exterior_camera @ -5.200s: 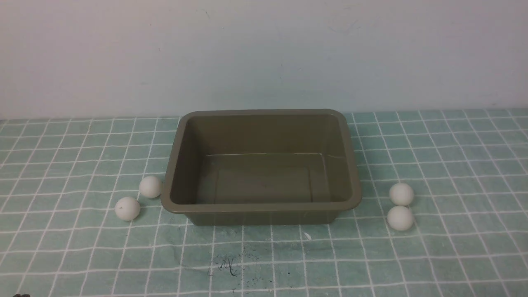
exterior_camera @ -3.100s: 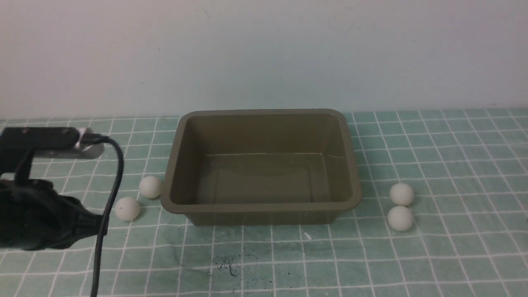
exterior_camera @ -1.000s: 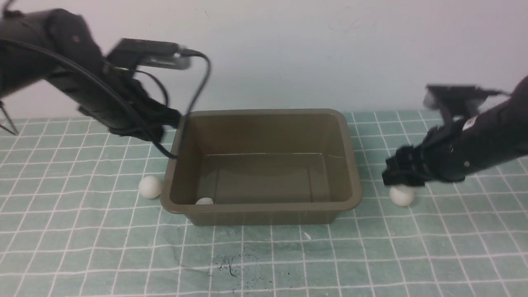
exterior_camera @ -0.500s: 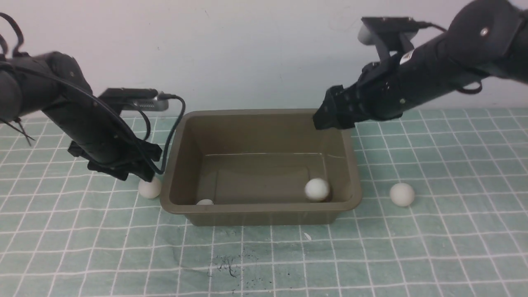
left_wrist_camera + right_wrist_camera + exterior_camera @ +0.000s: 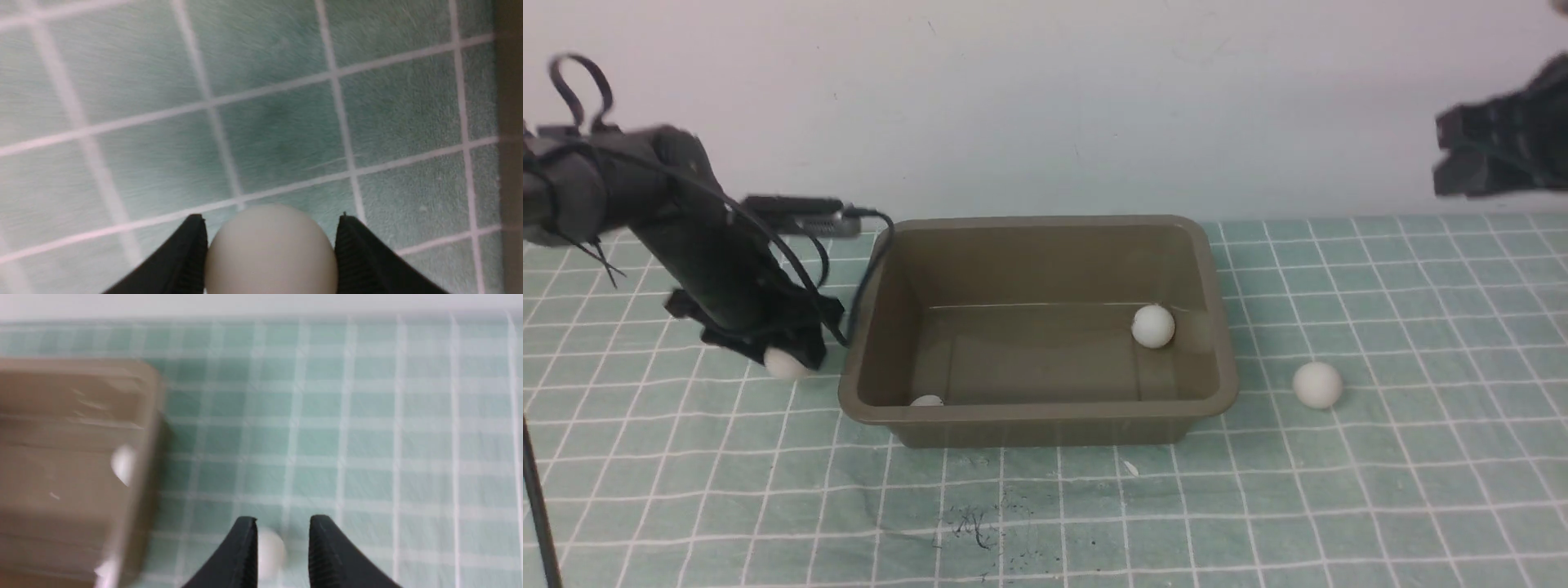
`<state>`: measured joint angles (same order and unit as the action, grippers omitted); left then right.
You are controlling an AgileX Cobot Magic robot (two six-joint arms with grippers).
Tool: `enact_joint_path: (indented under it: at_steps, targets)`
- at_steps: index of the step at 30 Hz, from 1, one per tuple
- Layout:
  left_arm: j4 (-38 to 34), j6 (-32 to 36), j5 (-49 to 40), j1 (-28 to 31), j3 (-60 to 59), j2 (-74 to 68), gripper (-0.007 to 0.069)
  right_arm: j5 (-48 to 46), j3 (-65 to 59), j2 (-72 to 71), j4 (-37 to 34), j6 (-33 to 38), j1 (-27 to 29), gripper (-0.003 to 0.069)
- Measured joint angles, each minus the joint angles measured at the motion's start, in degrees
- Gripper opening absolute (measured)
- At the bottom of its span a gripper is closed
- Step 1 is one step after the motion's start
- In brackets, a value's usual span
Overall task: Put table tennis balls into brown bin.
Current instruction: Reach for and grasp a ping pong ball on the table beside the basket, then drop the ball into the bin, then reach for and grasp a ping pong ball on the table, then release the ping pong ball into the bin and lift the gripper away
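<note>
Left gripper [image 5: 788, 357] pinches a ball [image 5: 270, 253] beside the brown bin [image 5: 1037, 411] (right gripper [image 5: 283, 519] parted, empty); that fingertip hold might squirt it loose.

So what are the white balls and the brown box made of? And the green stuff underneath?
White balls: probably plastic, matte, no shine. Brown bin: likely moulded plastic, slightly glossy, with light glints on its floor and rounded corners. Green checked cloth: seems a fuzzy fabric, its nap showing up close.
</note>
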<state>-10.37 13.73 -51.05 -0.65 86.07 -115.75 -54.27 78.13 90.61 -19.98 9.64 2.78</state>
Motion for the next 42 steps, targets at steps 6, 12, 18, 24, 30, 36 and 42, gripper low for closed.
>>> enact_joint_path:
  at_steps: [6, 12, 18, 24, 30, 36, 42]
  targets:
    - [-5.51, 2.65, -2.96, -2.77, 7.30, 6.39, 0.0355, 4.22, -5.74, 6.47, -0.98, 1.54, -3.23, 0.0364]
    - [-10.07, 7.58, -2.83, -9.64, 8.03, 4.55, 0.0370, 7.95, -5.72, 15.62, -0.77, 1.54, -7.00, 0.0559]
    - [-10.50, 6.35, -2.78, -13.43, 8.03, 0.99, 0.0558, 10.51, -5.72, 21.94, 0.53, 1.58, -8.29, 0.0584]
    - [-4.98, -1.31, -7.86, -11.46, 11.25, 6.26, 0.0222, 9.64, -3.93, 22.22, 3.03, 0.61, -8.29, 0.0362]
    - [0.89, -4.19, -13.77, -6.70, 11.83, 20.08, 0.0004, 6.07, 2.83, 13.64, -1.90, -1.74, -9.28, 0.0363]
    - [1.69, -4.84, -14.10, -5.52, 3.89, 33.26, -0.0005, 8.39, 6.16, 11.78, -11.29, 8.28, -17.48, 0.0363]
    - [2.03, -6.16, -9.48, -5.52, -11.47, 45.01, -0.0005, 10.54, 6.23, 12.69, -12.14, 10.48, -22.13, 0.0475]
